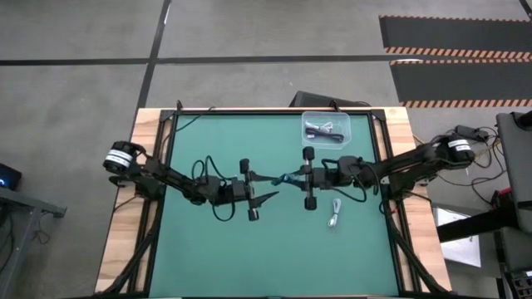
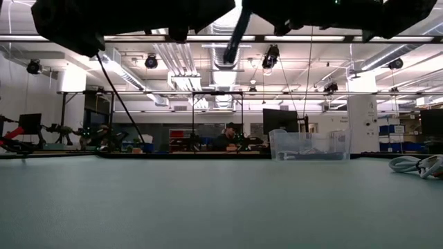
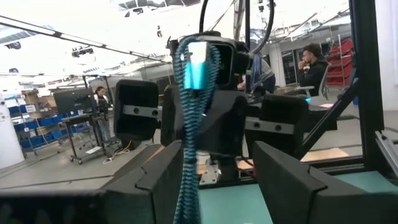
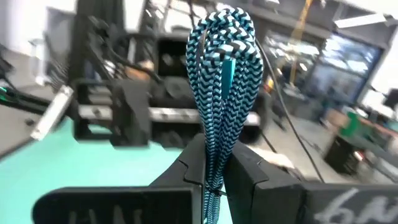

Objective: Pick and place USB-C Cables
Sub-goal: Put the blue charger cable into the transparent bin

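The teal-blue braided cable (image 1: 287,178) hangs in the air over the middle of the green mat, between the two grippers, which face each other. My right gripper (image 1: 293,177) comes from the right and is shut on it. My left gripper (image 1: 271,188) comes from the left and is open. In the left wrist view its fingers stand on either side of the cable (image 3: 189,155), which runs close beside one finger (image 3: 158,180); whether they touch, I cannot tell. The white-grey cable (image 1: 334,213) lies flat on the mat. The dark cable (image 1: 322,130) lies in the clear box. My right gripper pinches the teal-blue cable bundle between its two fingers, at one end of the bundle (image 4: 214,165). The fingers come level from the table's right side and lie along the cable. Its looped end (image 4: 225,25) sticks out past the fingertips toward my left gripper, clear of the table.
A clear plastic box (image 1: 342,141) stands on the far right part of the mat, also seen in the low view as a clear box (image 2: 308,145). The white-grey cable (image 2: 415,164) lies near the right edge. People sit at desks in the room beyond.
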Tool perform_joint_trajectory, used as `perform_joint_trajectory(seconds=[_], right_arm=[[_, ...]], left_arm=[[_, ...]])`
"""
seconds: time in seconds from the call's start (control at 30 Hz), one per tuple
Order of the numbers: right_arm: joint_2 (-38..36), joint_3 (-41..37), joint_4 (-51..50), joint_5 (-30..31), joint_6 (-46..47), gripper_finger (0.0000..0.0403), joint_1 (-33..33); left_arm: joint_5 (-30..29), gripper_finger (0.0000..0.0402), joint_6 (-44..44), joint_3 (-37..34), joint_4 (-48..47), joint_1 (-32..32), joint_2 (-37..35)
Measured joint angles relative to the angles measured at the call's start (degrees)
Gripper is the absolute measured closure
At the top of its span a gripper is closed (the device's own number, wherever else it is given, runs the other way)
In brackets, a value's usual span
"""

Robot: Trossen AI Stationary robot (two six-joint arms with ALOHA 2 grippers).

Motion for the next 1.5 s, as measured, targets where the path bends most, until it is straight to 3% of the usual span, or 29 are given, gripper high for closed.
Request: perform_joint_trajectory(seconds=[0.27,0.57,0.9,1.2,1.5], right_arm=[[-8.85,1.48,-19.96,13.65,2.3,0.038,-0.82],[-11.8,16.59,-54.7,14.32,7.08,0.038,-7.63],[-4.5,33.85,-87.21,14.1,5.64,0.038,-18.7],[3.7,42.26,-102.03,13.84,1.35,0.038,-27.22],[10.68,45.04,-108.12,13.6,-5.08,0.038,-34.32]], left_arm=[[-0.29,0.0223,-2.84,-3.07,0.42,0.0,-1.41],[-0.36,0.0223,-3.4,-3.0,0.24,0.0,-1.41],[-0.4,0.0223,-3.98,-2.91,0.23,0.0,-1.41],[-0.4,0.0223,-4.59,-2.98,0.16,0.0,-1.41],[-0.38,0.0224,-5.95,-3.02,0.08,0.0,-1.41]])
